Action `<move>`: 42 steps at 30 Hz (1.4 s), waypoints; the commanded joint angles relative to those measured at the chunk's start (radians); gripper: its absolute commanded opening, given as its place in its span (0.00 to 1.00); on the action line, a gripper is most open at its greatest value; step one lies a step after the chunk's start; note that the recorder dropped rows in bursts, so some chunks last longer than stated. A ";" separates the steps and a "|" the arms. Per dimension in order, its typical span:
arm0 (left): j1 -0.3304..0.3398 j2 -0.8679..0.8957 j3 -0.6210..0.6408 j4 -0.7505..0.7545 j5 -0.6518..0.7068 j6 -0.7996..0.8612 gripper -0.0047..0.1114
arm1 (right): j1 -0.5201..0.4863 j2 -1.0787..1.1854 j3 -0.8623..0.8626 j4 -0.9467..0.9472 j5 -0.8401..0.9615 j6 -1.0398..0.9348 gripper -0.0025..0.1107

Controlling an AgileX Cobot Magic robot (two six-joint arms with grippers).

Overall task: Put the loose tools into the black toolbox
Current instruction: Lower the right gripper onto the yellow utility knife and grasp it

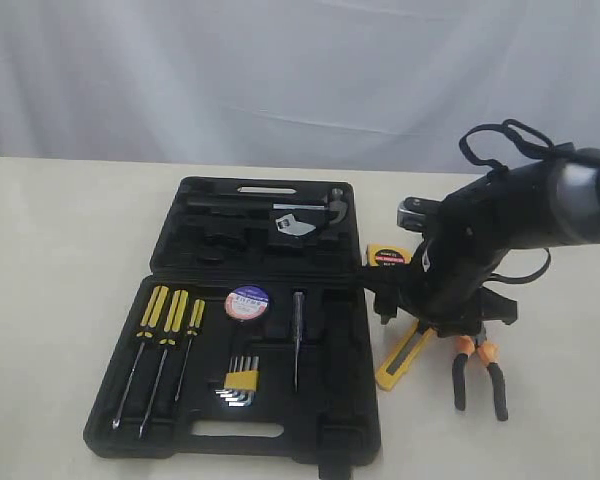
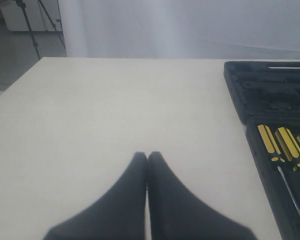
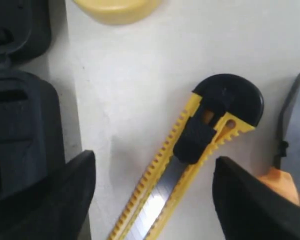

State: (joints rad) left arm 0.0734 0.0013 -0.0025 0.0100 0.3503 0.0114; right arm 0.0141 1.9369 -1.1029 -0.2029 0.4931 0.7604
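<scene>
The tape roll (image 1: 247, 302) is sitting in the toolbox (image 1: 325, 410); the knife (image 1: 400, 360), pliers (image 1: 497, 383) and tape measure (image 1: 385, 257) are lying beside it (three remaining). The right claw (image 3: 155, 197) is straddling the knife, open; the left claw (image 2: 147, 160) is resting closed.

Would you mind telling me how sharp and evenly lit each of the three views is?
Exterior view: soft, even light, only faint shadows beside the black toolbox. Left wrist view: the shut left end effector is blurred close to the lens, the table beyond sharper. Right wrist view: the yellow-black utility knife is fairly crisp, while the open right end effector blurs at the edges.
</scene>
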 commanded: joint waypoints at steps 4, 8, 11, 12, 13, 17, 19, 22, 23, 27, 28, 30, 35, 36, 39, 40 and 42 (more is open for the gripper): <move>-0.005 -0.001 0.003 -0.010 -0.008 -0.004 0.04 | 0.000 0.002 0.009 -0.016 -0.001 0.011 0.59; -0.005 -0.001 0.003 -0.010 -0.008 -0.004 0.04 | 0.000 0.002 0.027 -0.016 -0.009 0.027 0.59; -0.005 -0.001 0.003 -0.010 -0.008 -0.004 0.04 | 0.000 0.002 0.026 -0.024 -0.011 0.027 0.59; -0.005 -0.001 0.003 -0.010 -0.008 -0.004 0.04 | 0.000 0.002 0.026 -0.024 -0.014 0.027 0.59; -0.005 -0.001 0.003 -0.010 -0.008 -0.004 0.04 | 0.000 0.004 0.026 -0.024 -0.015 0.027 0.59; -0.005 -0.001 0.003 -0.010 -0.008 -0.004 0.04 | 0.000 0.034 0.024 -0.024 -0.015 0.027 0.59; -0.005 -0.001 0.003 -0.010 -0.008 -0.004 0.04 | 0.000 0.053 0.024 -0.024 -0.020 0.027 0.59; -0.005 -0.001 0.003 -0.010 -0.008 -0.004 0.04 | 0.000 0.069 0.024 -0.024 -0.022 0.027 0.59; -0.005 -0.001 0.003 -0.010 -0.008 -0.004 0.04 | 0.000 0.071 0.024 -0.024 -0.022 0.027 0.58; -0.005 -0.001 0.003 -0.010 -0.008 -0.004 0.04 | 0.000 0.071 0.024 -0.024 -0.021 0.027 0.44; -0.005 -0.001 0.003 -0.010 -0.008 -0.004 0.04 | 0.000 0.071 0.024 -0.024 -0.021 0.029 0.37; -0.005 -0.001 0.003 -0.010 -0.008 -0.004 0.04 | 0.000 0.071 0.024 -0.024 -0.021 0.029 0.27; -0.005 -0.001 0.003 -0.010 -0.008 -0.004 0.04 | 0.000 0.071 0.024 -0.024 -0.019 0.029 0.07; -0.005 -0.001 0.003 -0.010 -0.008 -0.004 0.04 | 0.000 0.071 0.024 -0.024 -0.017 0.024 0.05; -0.005 -0.001 0.003 -0.010 -0.008 -0.004 0.04 | 0.000 0.069 0.024 -0.024 -0.014 0.000 0.02; -0.005 -0.001 0.003 -0.010 -0.008 -0.004 0.04 | 0.000 0.066 0.024 -0.024 -0.014 -0.002 0.02; -0.005 -0.001 0.003 -0.010 -0.008 -0.004 0.04 | 0.000 0.055 0.024 -0.024 -0.011 -0.017 0.02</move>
State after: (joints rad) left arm 0.0734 0.0013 -0.0025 0.0100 0.3503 0.0114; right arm 0.0141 1.9877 -1.0857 -0.2331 0.4643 0.7696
